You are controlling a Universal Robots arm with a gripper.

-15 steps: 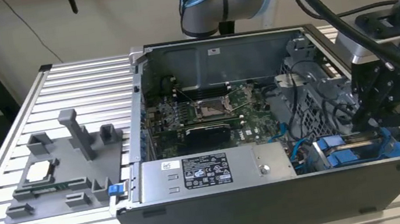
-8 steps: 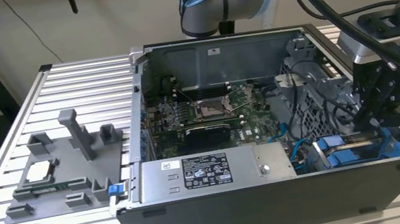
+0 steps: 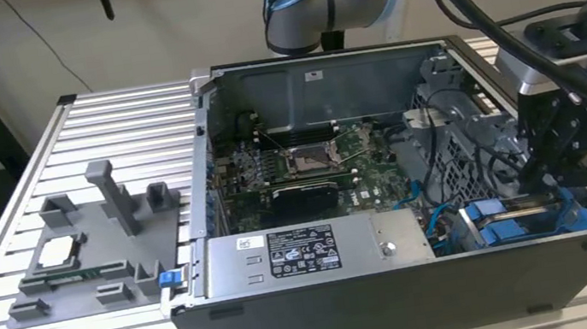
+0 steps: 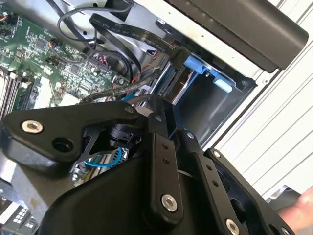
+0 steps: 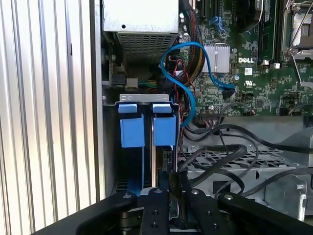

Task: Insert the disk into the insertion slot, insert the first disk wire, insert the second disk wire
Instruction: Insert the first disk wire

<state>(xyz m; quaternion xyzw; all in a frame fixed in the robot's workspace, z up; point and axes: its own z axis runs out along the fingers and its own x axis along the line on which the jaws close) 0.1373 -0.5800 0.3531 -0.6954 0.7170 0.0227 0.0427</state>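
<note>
The insertion slot point(image 5: 144, 98) is a grey metal bay in the open case's near corner on the exterior view's right point(image 3: 514, 220). Two blue carrier frames stand side by side inside it. I take the one in line with my gripper to be the disk point(image 5: 164, 129); its silver body is hidden. My gripper point(image 5: 172, 188) is lowered right at the bay point(image 3: 549, 180), shut on a thin black plug of a disk wire point(image 5: 169, 161). A blue wire point(image 5: 188, 73) loops from the bay to the motherboard. In the second wrist view the blue tabs point(image 4: 195, 63) lie just past my gripper point(image 4: 154, 110).
The grey labelled power-supply box point(image 3: 318, 252) lies beside the bay. Black cables point(image 5: 220, 147) cross a perforated metal cage close to my gripper. The motherboard point(image 3: 293, 164) fills the case floor. A grey fixture with parts point(image 3: 87, 245) sits on the slatted table point(image 3: 105, 130).
</note>
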